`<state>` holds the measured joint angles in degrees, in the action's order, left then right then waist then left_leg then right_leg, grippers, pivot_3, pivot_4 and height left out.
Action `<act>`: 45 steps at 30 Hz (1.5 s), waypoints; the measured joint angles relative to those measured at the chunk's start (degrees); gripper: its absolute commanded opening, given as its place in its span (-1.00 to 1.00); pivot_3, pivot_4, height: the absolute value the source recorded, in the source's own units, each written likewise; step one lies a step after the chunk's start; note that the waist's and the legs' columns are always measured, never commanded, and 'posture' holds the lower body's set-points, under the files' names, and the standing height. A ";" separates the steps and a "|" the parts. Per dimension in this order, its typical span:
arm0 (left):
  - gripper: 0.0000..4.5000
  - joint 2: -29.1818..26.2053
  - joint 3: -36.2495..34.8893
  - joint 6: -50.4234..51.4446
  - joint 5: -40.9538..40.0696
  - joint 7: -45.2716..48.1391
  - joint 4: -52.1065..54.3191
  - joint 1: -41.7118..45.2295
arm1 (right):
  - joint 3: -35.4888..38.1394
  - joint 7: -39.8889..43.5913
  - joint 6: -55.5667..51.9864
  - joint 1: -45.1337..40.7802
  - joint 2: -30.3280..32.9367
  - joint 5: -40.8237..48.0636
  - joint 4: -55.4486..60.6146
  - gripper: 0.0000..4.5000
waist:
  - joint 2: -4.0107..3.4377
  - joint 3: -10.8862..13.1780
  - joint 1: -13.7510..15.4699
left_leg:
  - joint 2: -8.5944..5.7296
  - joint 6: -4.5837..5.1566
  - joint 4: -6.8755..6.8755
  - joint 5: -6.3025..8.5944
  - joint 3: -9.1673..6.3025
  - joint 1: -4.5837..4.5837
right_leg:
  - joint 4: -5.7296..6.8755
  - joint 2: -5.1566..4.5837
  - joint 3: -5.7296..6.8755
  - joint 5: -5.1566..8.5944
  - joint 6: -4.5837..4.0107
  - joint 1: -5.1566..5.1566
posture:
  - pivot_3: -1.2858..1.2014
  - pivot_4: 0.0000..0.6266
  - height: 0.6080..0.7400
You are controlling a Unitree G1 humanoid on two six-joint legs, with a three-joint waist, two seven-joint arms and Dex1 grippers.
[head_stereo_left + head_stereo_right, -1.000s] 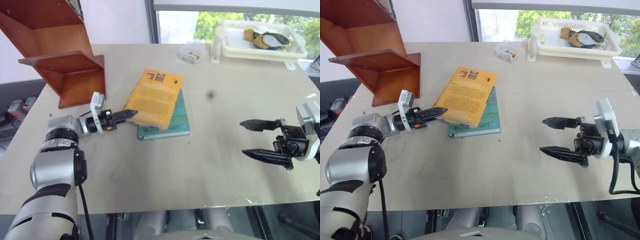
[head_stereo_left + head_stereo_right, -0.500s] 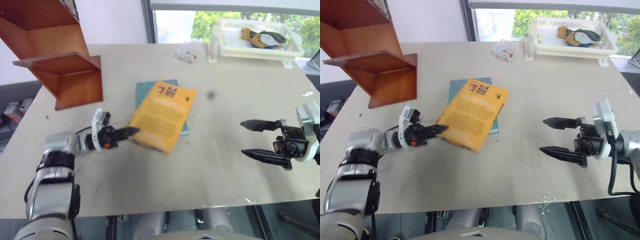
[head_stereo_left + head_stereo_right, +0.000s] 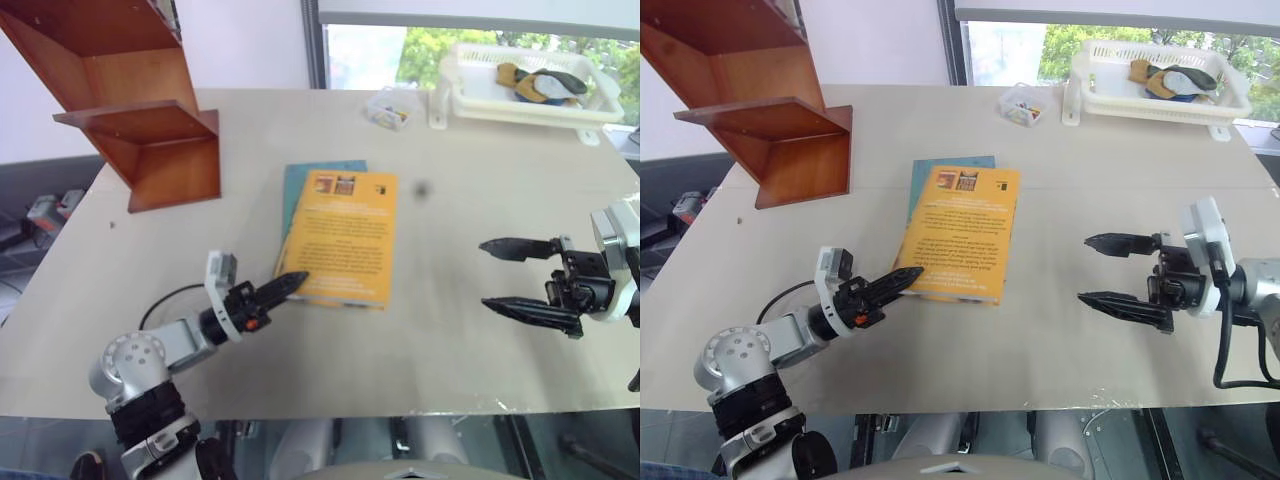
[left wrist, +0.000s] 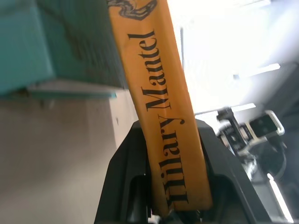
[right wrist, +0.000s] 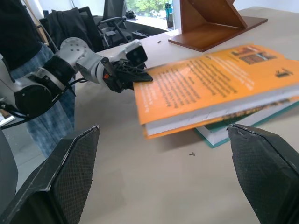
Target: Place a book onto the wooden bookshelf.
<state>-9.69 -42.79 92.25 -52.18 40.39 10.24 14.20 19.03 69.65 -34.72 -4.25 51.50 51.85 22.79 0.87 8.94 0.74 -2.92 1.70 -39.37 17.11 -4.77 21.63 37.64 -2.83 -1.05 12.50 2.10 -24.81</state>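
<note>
Book [image 3: 344, 238] nearer table [image 3: 450, 340] edge

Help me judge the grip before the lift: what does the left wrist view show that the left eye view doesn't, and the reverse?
Left wrist view alone: the book's lettered yellow spine pinched between the left gripper's fingers.

Left eye view alone: the wooden bookshelf at the table's far left, the white basket far right, and the right gripper open, apart from the book.

Both: the orange-yellow book lying on the teal-green book.
</note>
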 measured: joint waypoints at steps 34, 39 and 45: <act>0.24 -19.25 10.25 -7.40 -30.03 -12.33 -12.26 -10.23 | -0.84 -1.52 2.20 0.87 -2.38 -1.99 -0.13 1.00 | -0.08 -0.03 0.16 | 0.01 -0.13 0.06 -0.09 -0.07 -0.15 | -0.19 0.09 0.09 0.05 -0.15 0.20 | 0.03 -0.52 1.00; 0.24 -25.13 19.05 -8.92 -21.75 -1.64 -24.30 -0.64 | -1.29 -1.71 2.40 0.23 -2.50 -2.21 -0.14 1.00 | -0.09 -0.03 0.06 | -0.01 -0.15 0.13 -0.10 -0.04 -0.15 | -0.25 0.13 0.06 0.01 -0.09 0.19 | 0.03 -0.52 1.00; 0.24 -27.79 29.53 -13.61 -9.25 12.23 -42.24 14.66 | -1.09 -2.69 2.42 0.62 -2.62 -2.15 0.50 1.00 | -0.10 -0.04 0.07 | -0.05 -0.16 0.16 -0.12 -0.12 -0.08 | -0.29 0.10 0.13 0.00 -0.08 0.15 | 0.03 -0.52 1.00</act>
<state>-37.48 -13.25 78.64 -61.43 52.62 -31.99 28.86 17.94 66.96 -32.30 -3.62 48.88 49.70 23.29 0.77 8.90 0.81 -2.98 1.54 -39.20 16.99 -4.89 21.55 37.34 -2.73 -0.92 12.49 2.02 -24.66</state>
